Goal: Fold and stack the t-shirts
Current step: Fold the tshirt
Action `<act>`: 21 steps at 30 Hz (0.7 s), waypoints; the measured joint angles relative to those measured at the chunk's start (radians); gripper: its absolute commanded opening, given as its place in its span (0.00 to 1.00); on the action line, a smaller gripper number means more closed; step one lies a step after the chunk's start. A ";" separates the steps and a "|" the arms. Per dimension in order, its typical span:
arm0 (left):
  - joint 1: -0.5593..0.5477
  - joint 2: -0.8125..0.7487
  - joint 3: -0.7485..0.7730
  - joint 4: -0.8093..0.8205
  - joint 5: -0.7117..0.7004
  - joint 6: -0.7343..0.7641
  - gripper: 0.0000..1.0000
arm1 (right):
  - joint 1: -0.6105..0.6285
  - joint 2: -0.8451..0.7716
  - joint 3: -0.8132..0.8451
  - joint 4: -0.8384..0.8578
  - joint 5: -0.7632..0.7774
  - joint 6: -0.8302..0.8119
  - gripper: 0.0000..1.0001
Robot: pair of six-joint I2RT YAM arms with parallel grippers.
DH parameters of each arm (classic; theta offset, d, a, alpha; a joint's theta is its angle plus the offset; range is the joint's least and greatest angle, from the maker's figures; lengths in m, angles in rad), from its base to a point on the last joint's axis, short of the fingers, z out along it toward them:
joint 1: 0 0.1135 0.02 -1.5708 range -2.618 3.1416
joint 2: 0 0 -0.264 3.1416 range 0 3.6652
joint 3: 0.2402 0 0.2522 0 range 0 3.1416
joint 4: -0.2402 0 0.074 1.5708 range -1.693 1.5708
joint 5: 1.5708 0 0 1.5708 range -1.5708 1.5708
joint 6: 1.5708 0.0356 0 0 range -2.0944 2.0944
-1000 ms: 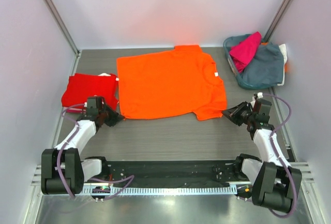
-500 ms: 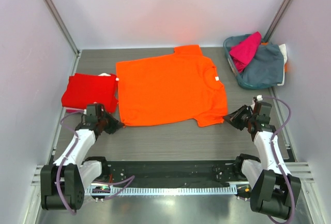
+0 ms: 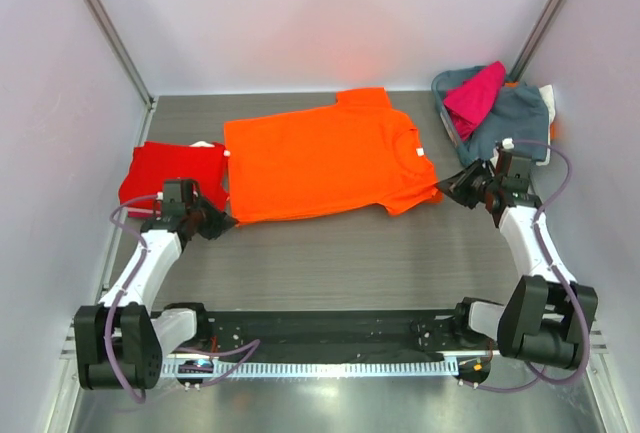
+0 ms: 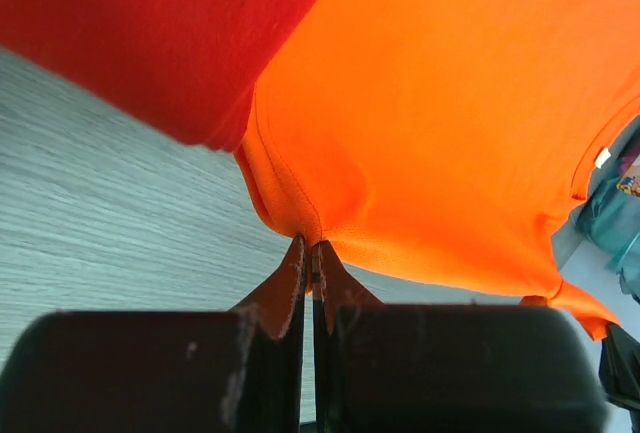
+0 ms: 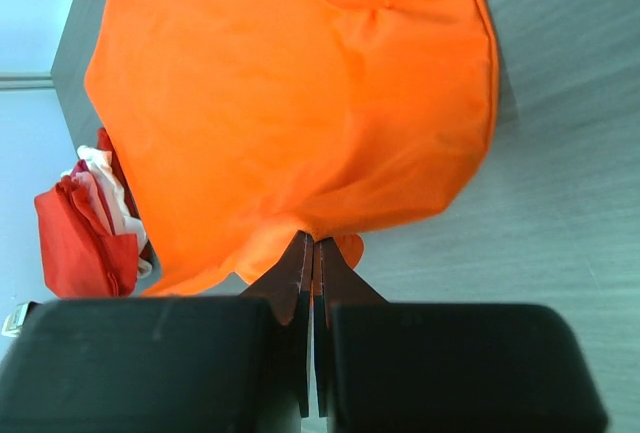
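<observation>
The bright orange t-shirt [image 3: 320,165] lies spread across the table's middle, its near edge lifted and folding back. My left gripper [image 3: 226,221] is shut on its near left corner, seen in the left wrist view [image 4: 311,245]. My right gripper [image 3: 444,191] is shut on its near right sleeve edge, seen in the right wrist view [image 5: 313,240]. The red t-shirt [image 3: 170,173] lies folded at the left, beside the orange one [image 4: 150,43]. The magenta t-shirt [image 3: 474,94] lies on top of the basket at the back right.
A basket [image 3: 452,131] at the back right holds a grey-teal garment [image 3: 510,128] under the magenta shirt. White walls close the table at the back and both sides. Bare grey tabletop [image 3: 350,253] stretches between the shirt and the arm bases.
Both grippers have risen, and the right one has moved away from the arm bases, carrying the orange shirt's near edge toward the back. The shirt's near part now looks shorter. The right arm moved furthest.
</observation>
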 measured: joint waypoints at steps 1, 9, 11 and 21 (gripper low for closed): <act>0.000 0.015 0.011 0.000 -0.002 -0.001 0.00 | 0.006 0.024 0.019 0.006 0.000 0.004 0.01; 0.000 0.125 0.104 0.003 -0.023 -0.002 0.00 | 0.076 0.196 0.153 0.046 0.016 0.039 0.01; 0.000 0.151 0.124 0.008 -0.031 -0.002 0.00 | 0.089 0.239 0.192 0.054 0.019 0.050 0.01; 0.000 0.263 0.163 0.039 -0.060 -0.023 0.00 | 0.107 0.430 0.355 0.076 0.020 0.068 0.01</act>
